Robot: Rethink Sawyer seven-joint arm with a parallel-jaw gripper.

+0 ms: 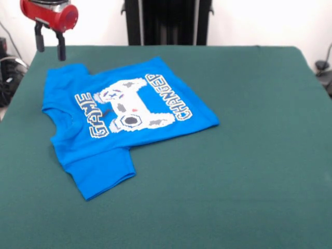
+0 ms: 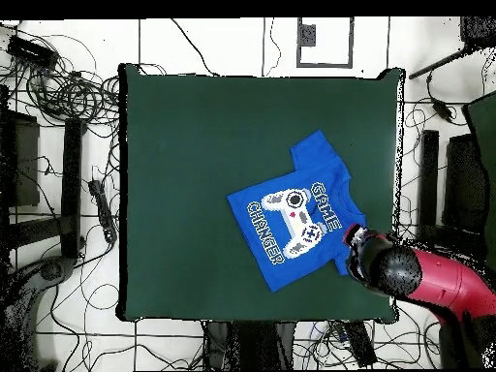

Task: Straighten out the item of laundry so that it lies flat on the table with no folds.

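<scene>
The blue T-shirt lies print up on the left half of the dark green table. Its body is spread out, with one sleeve toward the front left and light wrinkles near the collar. My gripper hangs above the table's far left corner, just beyond the shirt's far sleeve, with its two black fingers apart and nothing between them. In the overhead view the shirt lies right of the table's middle. There the gripper sits at the shirt's lower right edge and hides a little of it.
The black pedestal stands behind the table's far edge. Cables and dark equipment lie on the floor around the table. The red arm reaches in from the overhead view's lower right.
</scene>
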